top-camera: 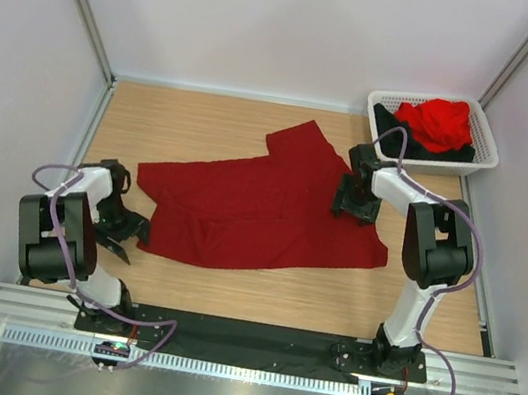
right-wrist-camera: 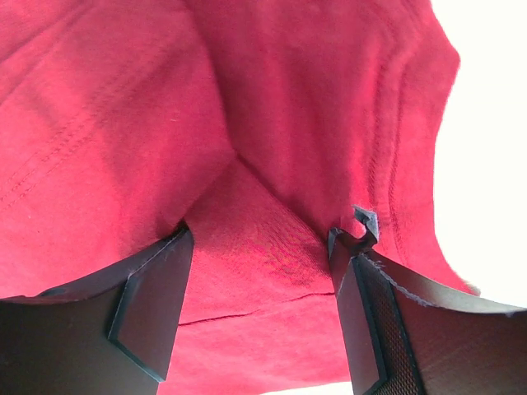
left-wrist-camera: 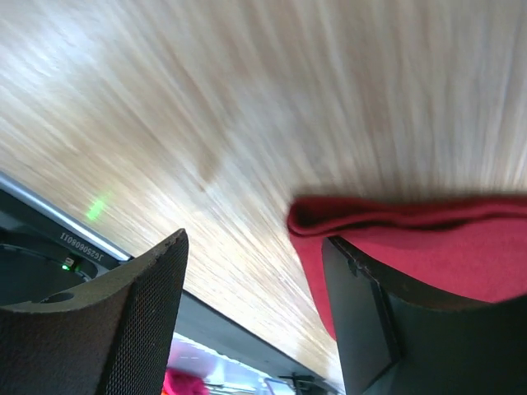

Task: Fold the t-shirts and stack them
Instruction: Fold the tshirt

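A dark crimson t-shirt (top-camera: 263, 203) lies spread and rumpled across the middle of the wooden table. My left gripper (top-camera: 123, 227) is open at the shirt's lower left corner. In the left wrist view (left-wrist-camera: 254, 243) the folded cloth edge (left-wrist-camera: 412, 234) lies against the right finger, with bare wood between the jaws. My right gripper (top-camera: 357, 199) is open and pressed down on the shirt's right side. In the right wrist view (right-wrist-camera: 259, 239) a raised fold of crimson cloth (right-wrist-camera: 247, 222) sits between the jaws. A brighter red shirt (top-camera: 441, 123) and a black shirt (top-camera: 397, 131) lie bunched in the basket.
The white latticed basket (top-camera: 487, 144) stands at the back right corner. White walls close in the table on the left, back and right. A black rail (top-camera: 241, 336) runs along the near edge by the arm bases.
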Robot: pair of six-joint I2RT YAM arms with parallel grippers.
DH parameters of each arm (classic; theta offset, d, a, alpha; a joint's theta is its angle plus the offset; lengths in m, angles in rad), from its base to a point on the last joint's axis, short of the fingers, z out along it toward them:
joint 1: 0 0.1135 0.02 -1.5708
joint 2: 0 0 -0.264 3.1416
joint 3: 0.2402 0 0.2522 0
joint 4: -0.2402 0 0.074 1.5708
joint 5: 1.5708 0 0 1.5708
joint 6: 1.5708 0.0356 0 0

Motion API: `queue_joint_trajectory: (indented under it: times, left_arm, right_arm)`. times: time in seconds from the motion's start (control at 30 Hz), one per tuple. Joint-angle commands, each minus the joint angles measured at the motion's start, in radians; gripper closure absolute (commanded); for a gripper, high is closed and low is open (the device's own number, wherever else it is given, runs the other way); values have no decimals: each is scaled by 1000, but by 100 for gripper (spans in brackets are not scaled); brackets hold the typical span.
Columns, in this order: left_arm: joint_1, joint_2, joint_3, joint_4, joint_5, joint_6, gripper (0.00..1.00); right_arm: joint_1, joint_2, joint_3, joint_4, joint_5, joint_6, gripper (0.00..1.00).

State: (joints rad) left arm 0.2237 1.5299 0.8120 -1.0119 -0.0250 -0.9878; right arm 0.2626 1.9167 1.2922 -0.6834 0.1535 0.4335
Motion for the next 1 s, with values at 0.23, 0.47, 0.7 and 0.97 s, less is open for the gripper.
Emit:
queue_joint_trajectory:
  times: [0.23, 0.47, 0.7, 0.97]
  left_arm:
    - [-3, -233, 70, -67, 46, 55, 38]
    - [-279, -294, 113, 134, 112, 8, 39]
    - [-351, -107, 135, 264, 89, 52, 37]
    - [-291, -82, -44, 260, -4, -18, 34]
  right_arm:
    - [-60, -30, -77, -27, 15, 22, 27]
    - [-48, -71, 19, -74, 3, 8, 27]
    - [-46, -113, 61, -74, -9, -13, 26]
    - [-46, -110, 52, -42, -32, 1, 26]
